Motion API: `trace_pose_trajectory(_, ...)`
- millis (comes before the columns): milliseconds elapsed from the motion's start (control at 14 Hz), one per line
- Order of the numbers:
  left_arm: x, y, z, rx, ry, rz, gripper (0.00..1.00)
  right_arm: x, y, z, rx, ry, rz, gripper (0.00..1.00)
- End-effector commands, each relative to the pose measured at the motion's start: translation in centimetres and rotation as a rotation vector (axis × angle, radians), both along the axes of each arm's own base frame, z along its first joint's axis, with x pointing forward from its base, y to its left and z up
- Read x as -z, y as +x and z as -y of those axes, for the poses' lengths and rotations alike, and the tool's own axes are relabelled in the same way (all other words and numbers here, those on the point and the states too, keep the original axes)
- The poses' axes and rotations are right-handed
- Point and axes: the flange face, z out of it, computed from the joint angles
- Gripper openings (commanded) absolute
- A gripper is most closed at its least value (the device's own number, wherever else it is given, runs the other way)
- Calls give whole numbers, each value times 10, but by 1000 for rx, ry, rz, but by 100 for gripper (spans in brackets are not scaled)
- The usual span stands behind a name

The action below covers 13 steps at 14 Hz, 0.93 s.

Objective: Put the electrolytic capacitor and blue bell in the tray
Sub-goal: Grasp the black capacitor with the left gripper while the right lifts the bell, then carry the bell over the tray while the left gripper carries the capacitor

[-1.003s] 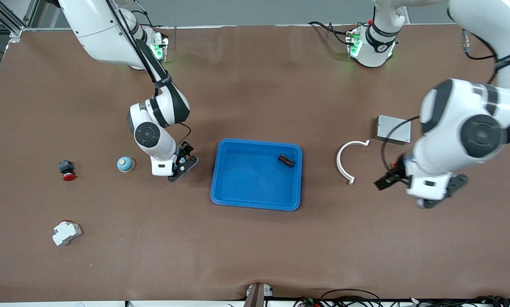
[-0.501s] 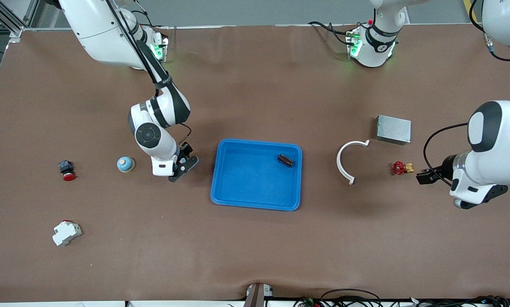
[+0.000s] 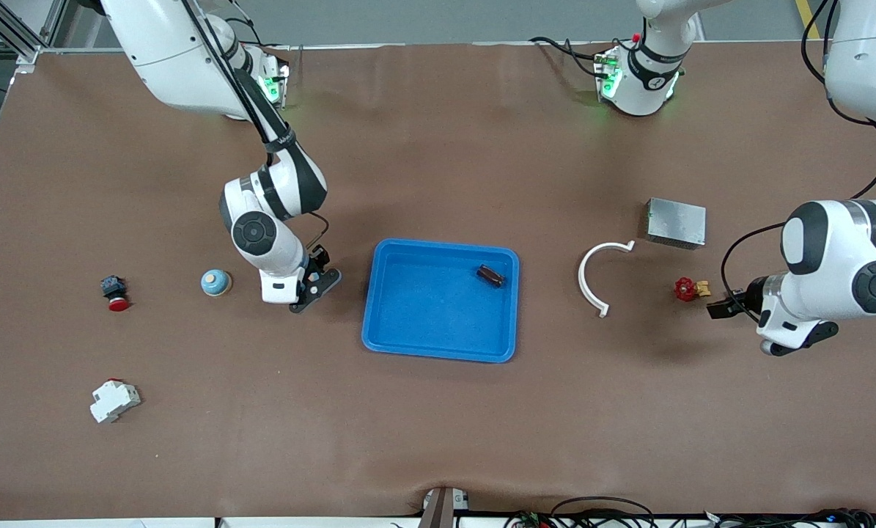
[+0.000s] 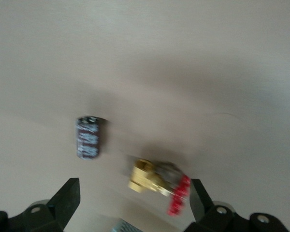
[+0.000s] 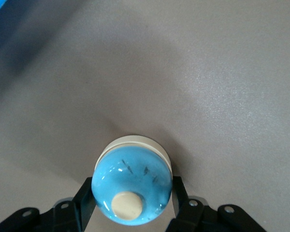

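My right gripper is closed on glossy blue domed bell. Dark cylinder lies in tray. My left gripper, toward left arm's end from tray, wide open, empty, over brass valve and capacitor, sleeve print unreadable

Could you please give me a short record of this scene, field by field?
tray: mid-table, holds one small dark part
bell: on the table, outside the tray, toward the right arm's end
capacitor: on the table near the valve, seen in the left wrist view only
left gripper: jaws open, over the table by the valve
right gripper: jaws closed on the bell
other items: white arc, metal box, red button, white breaker
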Motion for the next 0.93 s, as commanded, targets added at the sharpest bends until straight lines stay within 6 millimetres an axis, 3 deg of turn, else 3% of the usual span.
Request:
trace_pose_trajectory(0,14,-6,-26,55,59,32,99,-31,9,-8,57,21,-46,12)
trace_pose_trajectory(72,21,-10,-31,53,56,41,88,-41,9,-12,95,39,-61,12)
trace_pose_trajectory(215,34,-14,-30,72,55,42,80,-59,7,-22,174,47,-55,12)
trace_pose_trajectory(358,46,-18,-40,60,51,29,74,-69,-3,-50,264,38,-36,12)
trace_pose_trajectory(573,62,-19,-40,60,39,20,61,-83,-20,-110,406,34,-3,12)
trace_pose_trajectory(716,66,-19,-39,61,35,22,45,-90,-25,-139,466,41,15,12)
trace_pose_trajectory(860,68,-17,-41,58,32,31,22,-83,-20,-144,481,42,14,12)
